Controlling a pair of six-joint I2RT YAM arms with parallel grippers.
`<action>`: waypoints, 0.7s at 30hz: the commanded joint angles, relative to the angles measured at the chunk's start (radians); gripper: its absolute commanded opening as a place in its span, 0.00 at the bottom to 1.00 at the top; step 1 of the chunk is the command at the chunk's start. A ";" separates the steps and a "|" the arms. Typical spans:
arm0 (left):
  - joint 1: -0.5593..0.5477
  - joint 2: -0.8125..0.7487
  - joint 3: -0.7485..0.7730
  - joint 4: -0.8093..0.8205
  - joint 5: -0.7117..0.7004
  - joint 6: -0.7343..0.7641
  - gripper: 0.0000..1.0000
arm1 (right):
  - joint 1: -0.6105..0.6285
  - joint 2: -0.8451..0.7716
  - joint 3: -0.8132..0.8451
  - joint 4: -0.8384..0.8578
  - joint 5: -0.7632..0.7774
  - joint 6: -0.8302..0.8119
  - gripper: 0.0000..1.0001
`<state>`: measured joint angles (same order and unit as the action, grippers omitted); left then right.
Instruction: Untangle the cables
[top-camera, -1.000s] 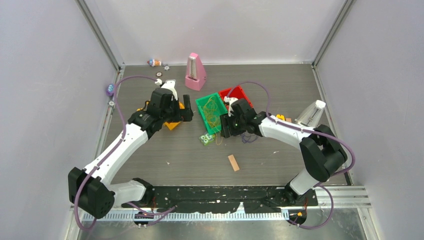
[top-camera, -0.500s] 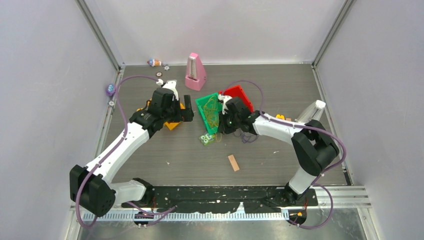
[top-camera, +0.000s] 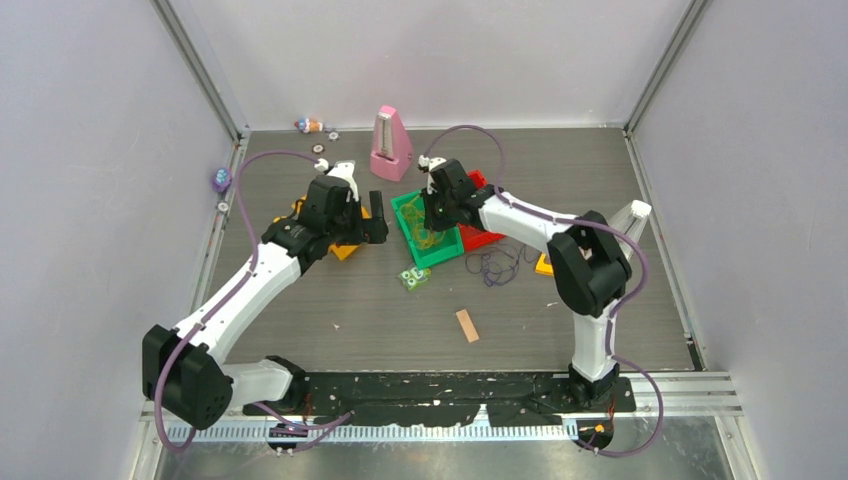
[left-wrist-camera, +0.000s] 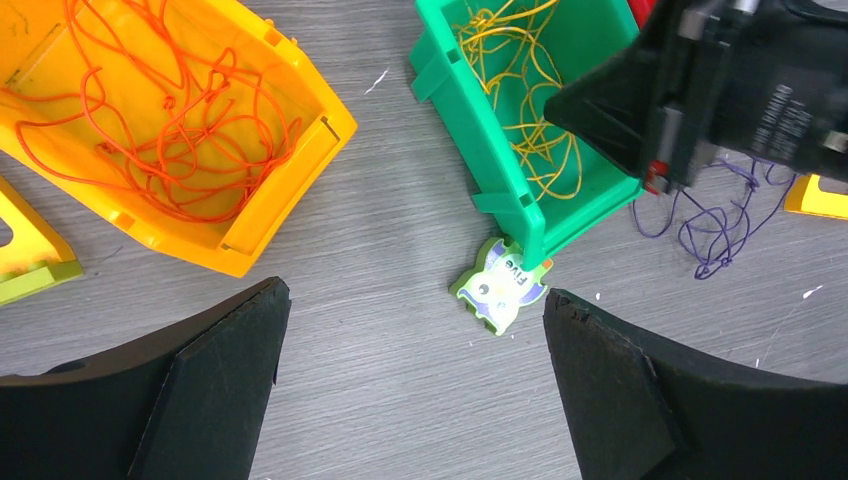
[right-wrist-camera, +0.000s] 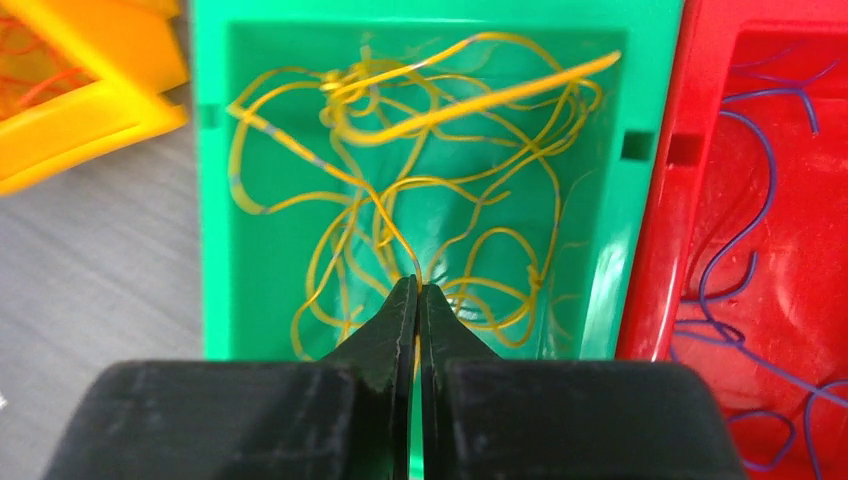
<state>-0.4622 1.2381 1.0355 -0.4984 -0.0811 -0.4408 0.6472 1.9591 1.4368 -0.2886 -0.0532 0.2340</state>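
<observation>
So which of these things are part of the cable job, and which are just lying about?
Job:
yellow cables in green bin
orange cables in orange bin
purple cables, some in red bin
right hand, shut on yellow cables

Lying about:
pink metronome
wooden block
"Five" tile

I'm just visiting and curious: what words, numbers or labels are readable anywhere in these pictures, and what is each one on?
"Five": on the small green card lying flat on the table, at the near corner of the green bin.
Faint pale print on the black wrist block of the right arm: too blurred to read.
Nothing else shows readable text. In the top view the card is too small to read.
</observation>
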 joint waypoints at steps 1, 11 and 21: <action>0.007 0.001 0.026 0.020 -0.013 0.007 1.00 | -0.001 0.097 0.117 -0.050 0.076 -0.035 0.05; 0.007 -0.032 -0.038 0.068 0.015 -0.030 1.00 | 0.011 0.104 0.100 -0.051 0.109 -0.029 0.11; 0.007 -0.071 -0.102 0.122 0.052 -0.048 1.00 | 0.007 -0.140 -0.011 -0.054 0.155 -0.018 0.52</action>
<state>-0.4622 1.2045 0.9321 -0.4442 -0.0471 -0.4759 0.6594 1.9778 1.4429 -0.3527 0.0628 0.2157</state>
